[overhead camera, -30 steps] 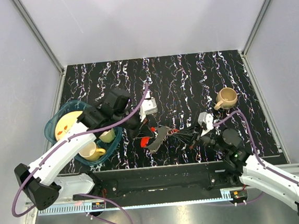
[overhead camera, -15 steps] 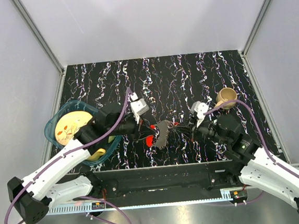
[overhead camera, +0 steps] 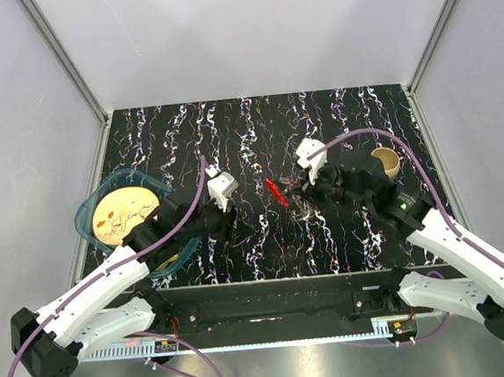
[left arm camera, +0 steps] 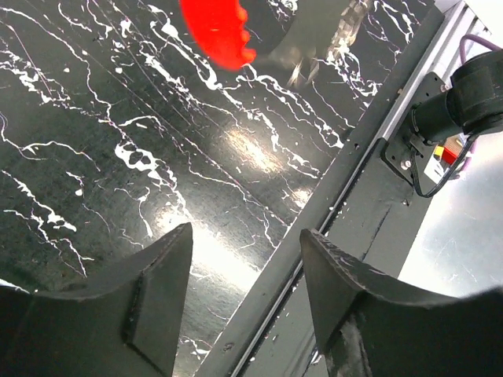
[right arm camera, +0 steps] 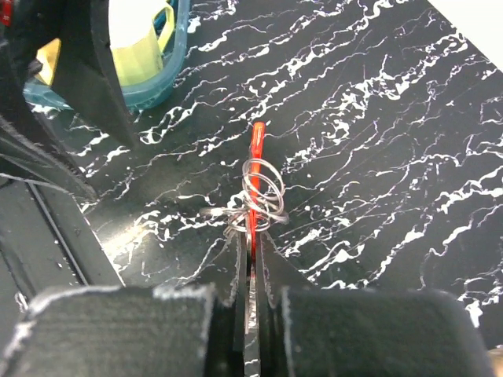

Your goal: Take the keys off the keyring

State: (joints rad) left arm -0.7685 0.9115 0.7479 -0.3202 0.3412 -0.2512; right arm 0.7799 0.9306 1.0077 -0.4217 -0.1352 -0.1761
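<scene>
My right gripper (overhead camera: 298,193) is shut on a thin silvery key with a red part (right arm camera: 255,157), seen edge-on between the jaws. The keyring's wire coils (right arm camera: 258,195) bunch just past the fingertips (right arm camera: 267,267). From above, the red piece (overhead camera: 276,191) and the keyring (overhead camera: 303,203) hang beside that gripper over the middle of the table. My left gripper (overhead camera: 236,225) (left arm camera: 245,236) is open and holds nothing, with only table between its fingers. A red piece (left arm camera: 214,31) and a grey piece (left arm camera: 314,31) show at the top edge of the left wrist view.
A tan mug (overhead camera: 384,161) stands right of the right gripper. A teal basin (overhead camera: 92,222) at the left holds a yellow plate (overhead camera: 121,209) and a yellow-green mug (right arm camera: 141,31). The table's front rail (left arm camera: 346,188) runs close to the left gripper.
The left gripper has opened, let go of the bunch and drawn back to the left. The right gripper has carried the keyring and keys away from the front edge toward the table's middle.
</scene>
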